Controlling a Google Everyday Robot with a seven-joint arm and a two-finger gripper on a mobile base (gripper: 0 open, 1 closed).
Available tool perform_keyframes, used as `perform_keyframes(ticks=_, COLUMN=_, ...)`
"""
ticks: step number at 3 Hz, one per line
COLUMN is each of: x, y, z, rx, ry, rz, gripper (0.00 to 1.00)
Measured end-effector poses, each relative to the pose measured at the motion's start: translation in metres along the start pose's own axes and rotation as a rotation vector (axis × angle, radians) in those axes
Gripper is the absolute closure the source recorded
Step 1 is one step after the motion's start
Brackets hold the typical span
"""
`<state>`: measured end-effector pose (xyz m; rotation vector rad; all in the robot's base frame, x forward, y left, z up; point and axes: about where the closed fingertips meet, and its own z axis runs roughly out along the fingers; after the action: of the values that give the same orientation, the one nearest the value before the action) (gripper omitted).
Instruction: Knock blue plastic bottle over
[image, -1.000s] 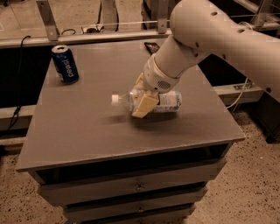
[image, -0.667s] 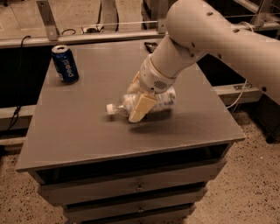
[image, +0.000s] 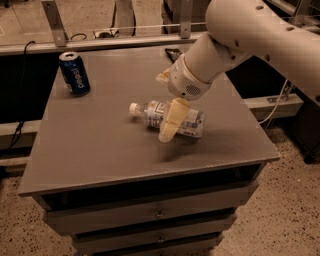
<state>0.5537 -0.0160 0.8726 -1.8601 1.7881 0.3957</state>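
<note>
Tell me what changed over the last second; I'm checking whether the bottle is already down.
The blue plastic bottle was already lying on its side. It only swivelled, its cap end swinging from nearer the front edge to farther back. The gripper stays over the bottle's middle, moved slightly right. The Pepsi can and the table are as they were.

end effector (image: 168, 125) over the lying blue plastic bottle (image: 193, 123) at table (image: 100, 150) centre; soda can (image: 75, 73) occupies far-left corner; front open

Arm (image: 260, 35): bulky white rounded shells, small dark holes; dotted wrist cap (image: 192, 89). End effector (image: 168, 126) cream, frame ctr.
</note>
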Motion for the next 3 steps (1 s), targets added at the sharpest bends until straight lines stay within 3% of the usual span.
perform_keyframes(ticks=1, x=0.026, y=-0.010, z=-0.025, rx=0.029, ry=-0.040, rz=0.061, gripper=0.00)
perform_keyframes(ticks=2, x=0.069, y=-0.023, z=-0.068, rx=0.070, ry=-0.119, rz=0.134, gripper=0.00)
perform_keyframes(ticks=3, x=0.100, y=-0.038, z=-0.123, rx=0.135, ry=-0.183, rz=0.147, gripper=0.00)
